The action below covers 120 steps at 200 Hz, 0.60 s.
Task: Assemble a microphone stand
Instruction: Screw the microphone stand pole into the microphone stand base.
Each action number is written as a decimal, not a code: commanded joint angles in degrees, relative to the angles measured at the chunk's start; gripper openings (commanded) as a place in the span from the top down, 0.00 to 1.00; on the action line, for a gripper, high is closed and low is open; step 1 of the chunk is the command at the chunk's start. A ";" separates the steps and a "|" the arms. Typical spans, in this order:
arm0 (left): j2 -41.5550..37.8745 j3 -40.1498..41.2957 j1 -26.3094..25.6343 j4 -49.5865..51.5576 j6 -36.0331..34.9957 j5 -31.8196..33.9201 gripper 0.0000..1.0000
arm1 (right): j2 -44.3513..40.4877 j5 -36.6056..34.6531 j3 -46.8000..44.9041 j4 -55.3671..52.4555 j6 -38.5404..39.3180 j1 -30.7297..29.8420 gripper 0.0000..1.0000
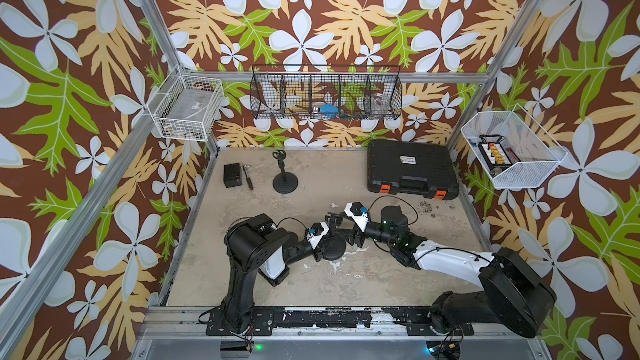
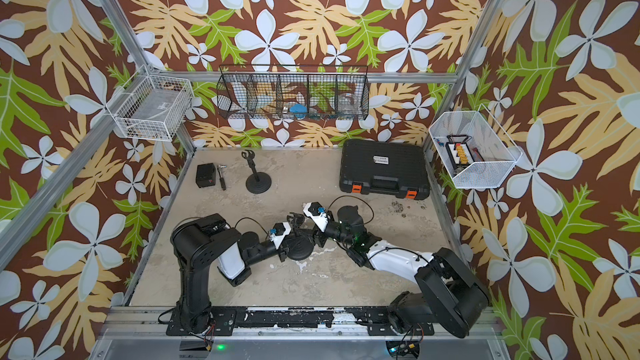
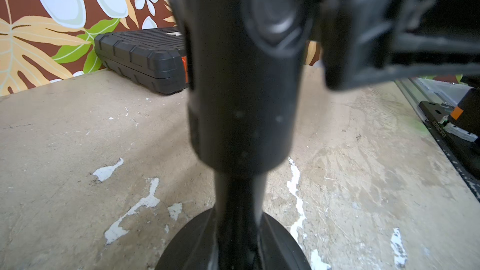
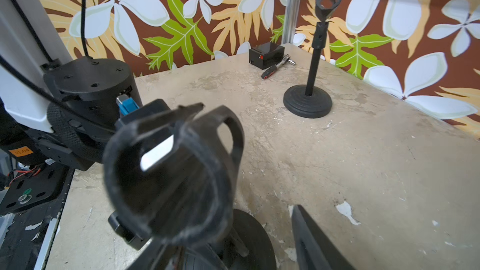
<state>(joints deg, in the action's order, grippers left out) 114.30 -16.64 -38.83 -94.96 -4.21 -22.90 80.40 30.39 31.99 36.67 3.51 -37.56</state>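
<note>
the left gripper is clamping the pole of the microphone stand near the middle of the table, steadying it upright; the right gripper is hovering by the clip, jaws seemingly spread, gripping nothing.

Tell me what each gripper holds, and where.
Left gripper: shut on the near stand's pole, seemingly low, near its base. Right gripper: open by the clip, holding nothing.
</note>
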 commanded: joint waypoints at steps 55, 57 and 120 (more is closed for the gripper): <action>0.47 0.68 -0.46 -12.27 -0.67 -2.33 0.97 | 3.45 6.76 2.21 -0.02 1.28 0.12 0.49; 0.52 0.65 -0.46 -12.27 -0.68 -2.35 0.97 | 3.45 6.65 2.16 0.05 1.38 0.05 0.50; 0.41 0.79 -0.63 -12.28 -0.71 -2.42 0.97 | 3.48 7.87 2.43 1.26 1.56 0.05 0.56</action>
<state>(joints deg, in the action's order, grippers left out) 114.26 -16.23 -39.09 -94.96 -4.58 -22.94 83.94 36.80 34.24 35.55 4.78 -37.52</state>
